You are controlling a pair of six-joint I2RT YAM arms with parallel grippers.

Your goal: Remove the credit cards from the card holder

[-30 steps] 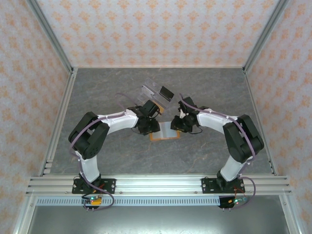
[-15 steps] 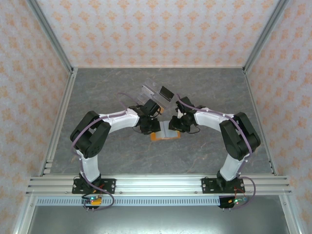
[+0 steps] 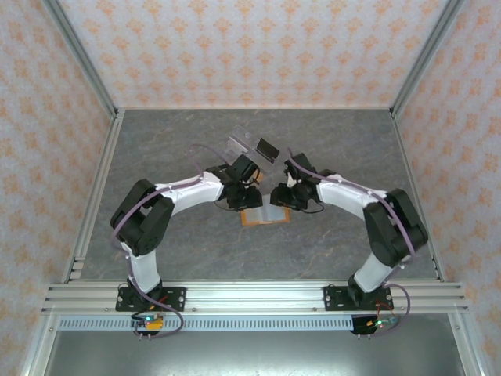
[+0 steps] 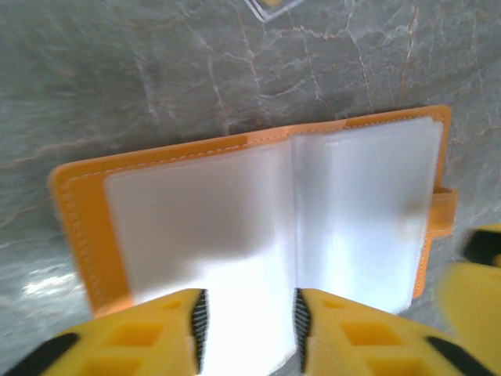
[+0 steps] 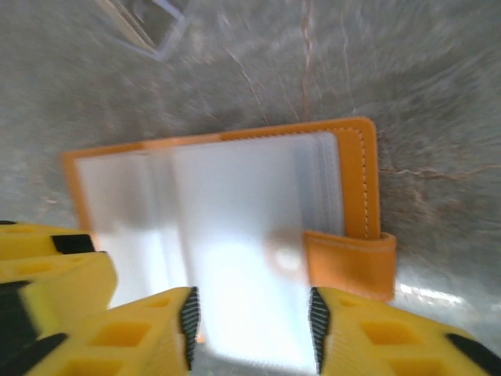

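Card holder (image 4: 86, 227) lay open on bench (image 4: 156, 78); left end effector (image 4: 250, 313) and right end effector (image 5: 250, 313), both apart, straddled pockets (image 5: 235, 204), presumably probing.

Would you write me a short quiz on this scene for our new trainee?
1. What colour is the closing tab of the wallet?
2. True or false: the wallet lies shut on the table.
3. Which thing lies on the table beyond the wallet? A) a black card B) a spoon C) a pen
Key: 1 orange; 2 false; 3 A.
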